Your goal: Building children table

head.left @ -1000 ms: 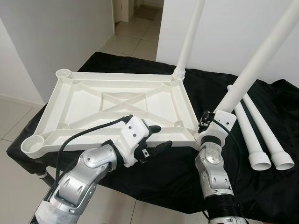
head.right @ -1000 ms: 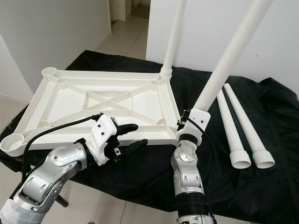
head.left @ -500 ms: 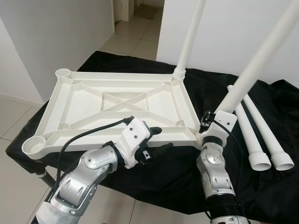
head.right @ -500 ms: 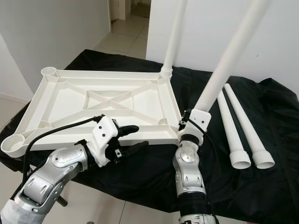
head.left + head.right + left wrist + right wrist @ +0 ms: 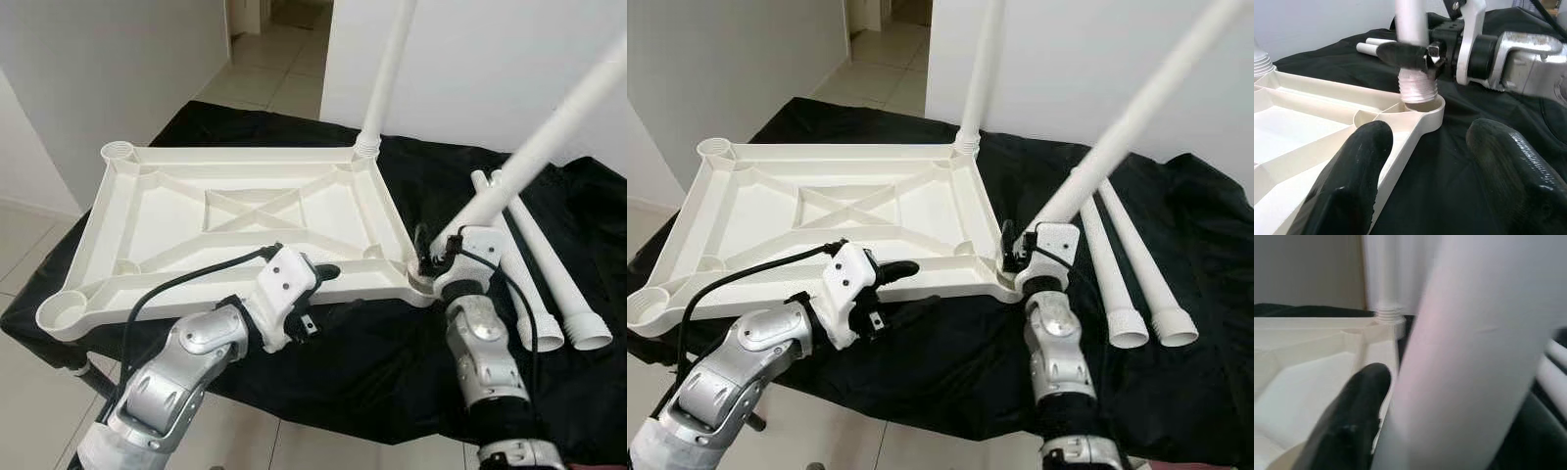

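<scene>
The white ribbed plastic tabletop is lying upside down on the black-draped desk. The right end effector is gripping a long white plastic leg at the tabletop's near corner socket; the leg is now leaning further right than before. The left end effector is hovering open beside the near rim. The left wrist view is showing the leg's threaded end just above the socket.

Head views bright, even, soft daylight-like; white walls near washed out. Ribbed white plastic table panel crisp, faint soft shading under ribs. Black cloth swallows detail, folds barely readable. Tilted white plastic leg tube slightly motion-blurred. Left wrist view: near black fingers soft, out of focus, with dull sheen. Right wrist view heavily blurred, tube pale and smeared.
</scene>
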Controlling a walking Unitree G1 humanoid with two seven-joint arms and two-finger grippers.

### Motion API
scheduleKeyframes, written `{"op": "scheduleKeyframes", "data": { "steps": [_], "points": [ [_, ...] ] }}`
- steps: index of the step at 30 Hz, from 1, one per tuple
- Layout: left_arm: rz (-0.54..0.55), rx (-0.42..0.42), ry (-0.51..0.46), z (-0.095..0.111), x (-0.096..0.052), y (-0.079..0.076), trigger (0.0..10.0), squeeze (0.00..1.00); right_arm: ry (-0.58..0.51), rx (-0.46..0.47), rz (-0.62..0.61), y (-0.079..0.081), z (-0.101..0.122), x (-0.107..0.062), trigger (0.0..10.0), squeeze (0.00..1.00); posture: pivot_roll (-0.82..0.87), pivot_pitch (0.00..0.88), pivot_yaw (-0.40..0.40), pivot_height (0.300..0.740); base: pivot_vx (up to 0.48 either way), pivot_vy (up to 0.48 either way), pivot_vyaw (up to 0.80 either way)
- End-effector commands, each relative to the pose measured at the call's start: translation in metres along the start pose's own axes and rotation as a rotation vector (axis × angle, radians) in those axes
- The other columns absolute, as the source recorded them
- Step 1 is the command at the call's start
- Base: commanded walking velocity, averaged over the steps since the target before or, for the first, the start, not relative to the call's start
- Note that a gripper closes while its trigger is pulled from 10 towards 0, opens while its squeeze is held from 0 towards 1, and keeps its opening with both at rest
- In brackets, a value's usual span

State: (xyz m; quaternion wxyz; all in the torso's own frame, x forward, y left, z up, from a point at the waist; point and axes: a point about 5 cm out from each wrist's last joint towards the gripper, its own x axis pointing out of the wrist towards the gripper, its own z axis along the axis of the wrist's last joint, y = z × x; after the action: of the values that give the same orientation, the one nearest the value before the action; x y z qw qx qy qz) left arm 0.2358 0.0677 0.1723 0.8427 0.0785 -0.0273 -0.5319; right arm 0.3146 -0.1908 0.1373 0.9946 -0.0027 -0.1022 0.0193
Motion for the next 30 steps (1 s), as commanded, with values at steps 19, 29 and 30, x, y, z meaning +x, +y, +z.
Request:
{"op": "scheduleKeyframes", "data": {
  "steps": [19, 29, 30],
  "points": [
    [0.038, 0.034, -0.003, 0.003, 0.002, 0.005, 10.0, 0.0, -0.047, 0.115, 0.253, 0.002, 0.002, 0.008, 0.0, 0.0, 0.0, 0.0, -0.069, 0.74, 0.0, 0.0, 0.0],
    [0.04, 0.04, 0.0, 0.003, 0.003, 0.005, 10.0, 0.0, -0.041, 0.058, 0.302, 0.004, -0.013, -0.016, 10.0, 0.0, -0.01, 0.0, -0.062, 0.74, 0.0, 0.0, 0.0],
    [0.041, 0.04, 0.001, 0.003, 0.003, 0.005, 10.0, 0.0, -0.038, 0.057, 0.276, 0.002, -0.017, -0.02, 10.0, 0.0, -0.02, 0.0, -0.055, 0.74, 0.0, 0.0, 0.0]
  ]
}}
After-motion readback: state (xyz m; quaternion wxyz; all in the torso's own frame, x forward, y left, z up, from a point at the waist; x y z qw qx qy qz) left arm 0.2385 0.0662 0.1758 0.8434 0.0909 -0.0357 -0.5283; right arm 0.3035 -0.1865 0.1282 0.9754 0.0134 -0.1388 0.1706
